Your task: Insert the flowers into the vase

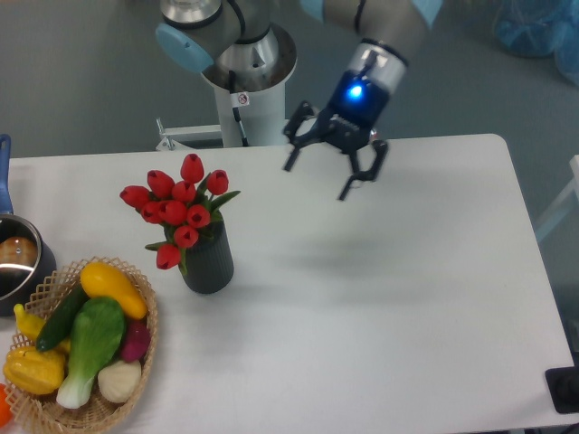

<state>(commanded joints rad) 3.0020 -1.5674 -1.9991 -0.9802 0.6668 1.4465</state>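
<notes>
On the left half of the white table, the bunch of red tulip buds on green stems stands in the dark grey matte cylindrical vase, with the stems seated in the round mouth and the heads fanned above and to the left of the rim. One bud hangs low over the left side of the vase wall. The two-finger gripper of the arm hangs above the rear middle of the table, well apart from the flowers and to their right, with its fingers spread wide and nothing between them. Judged from this arrangement, the insertion itself appears complete and only the retreat of the arm remains. The main risk concerns stability: the bunch leans toward the left, so the load on the vase is off-centre, and a knock to the table or a return pass of the arm at low height could tip the vase or pull a stem out. A tipped vase would fall toward the woven wicker basket holding yellow, green and purple vegetables, which sits just beside it at the front left. The shiny metal pot with a blue handle at the left edge lies farther off and is less exposed.
</notes>
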